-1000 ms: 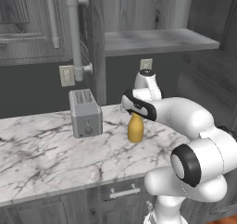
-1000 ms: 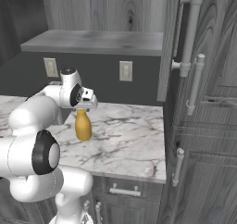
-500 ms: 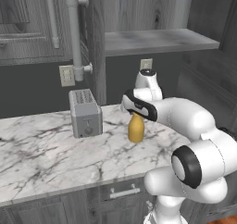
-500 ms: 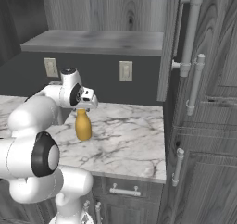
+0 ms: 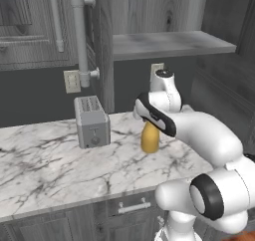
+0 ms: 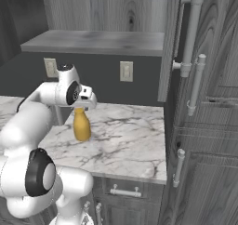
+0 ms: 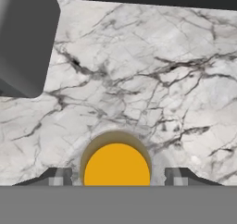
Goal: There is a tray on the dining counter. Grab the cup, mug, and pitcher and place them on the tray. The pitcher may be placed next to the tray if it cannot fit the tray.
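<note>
Lots of bare bench (image 5: 45, 170) all around the pitcher (image 5: 150, 138). The toaster (image 5: 91, 121) stands well off to one side.

A white marble worktop (image 5: 55, 170) with grey veins ran along the wall over grey drawers. On it stood a grey toaster (image 5: 91, 121), upright toward the back, and a mustard-yellow pitcher (image 5: 149, 138) was held in the gripper near it, well clear of the front edge.

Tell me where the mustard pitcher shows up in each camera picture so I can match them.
Left base view: pitcher right of centre, held in the gripper above the worktop, right of the toaster.
Right base view: pitcher left of centre, under the hand.
Hand view: pitcher bottom centre, seen from above.
Shared landmark: marble worktop.
</note>
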You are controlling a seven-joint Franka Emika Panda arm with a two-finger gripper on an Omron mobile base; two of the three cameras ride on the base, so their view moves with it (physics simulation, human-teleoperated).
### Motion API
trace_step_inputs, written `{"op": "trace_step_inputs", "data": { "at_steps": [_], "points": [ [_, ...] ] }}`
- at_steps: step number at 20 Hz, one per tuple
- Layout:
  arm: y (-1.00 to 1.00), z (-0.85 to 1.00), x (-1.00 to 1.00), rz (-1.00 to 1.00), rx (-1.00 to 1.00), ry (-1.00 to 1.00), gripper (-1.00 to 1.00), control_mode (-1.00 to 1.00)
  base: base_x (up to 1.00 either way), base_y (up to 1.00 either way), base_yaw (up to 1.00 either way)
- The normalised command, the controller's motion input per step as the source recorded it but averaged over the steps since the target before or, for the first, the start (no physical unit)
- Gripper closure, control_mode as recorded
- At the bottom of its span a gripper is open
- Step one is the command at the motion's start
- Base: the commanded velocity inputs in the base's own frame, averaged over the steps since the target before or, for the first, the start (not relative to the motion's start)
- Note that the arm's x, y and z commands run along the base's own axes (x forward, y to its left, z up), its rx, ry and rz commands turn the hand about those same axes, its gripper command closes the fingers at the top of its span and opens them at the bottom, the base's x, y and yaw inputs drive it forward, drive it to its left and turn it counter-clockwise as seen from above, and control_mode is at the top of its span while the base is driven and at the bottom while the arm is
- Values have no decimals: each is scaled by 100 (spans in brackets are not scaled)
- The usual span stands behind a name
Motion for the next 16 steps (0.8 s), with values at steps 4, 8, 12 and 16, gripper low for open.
{"op": "trace_step_inputs", "data": {
  "at_steps": [4, 8, 12, 16],
  "points": [
    [-11, 37, -48, 0, 0, -1, 100, -100, 0, 0, 0],
    [-5, 35, -47, 0, 0, -6, 100, -100, 0, 0, 0],
    [0, 33, -53, 0, 0, -10, 100, -100, 0, 0, 0],
    [-2, 38, -48, 0, 0, -9, 100, -100, 0, 0, 0]
  ]
}}
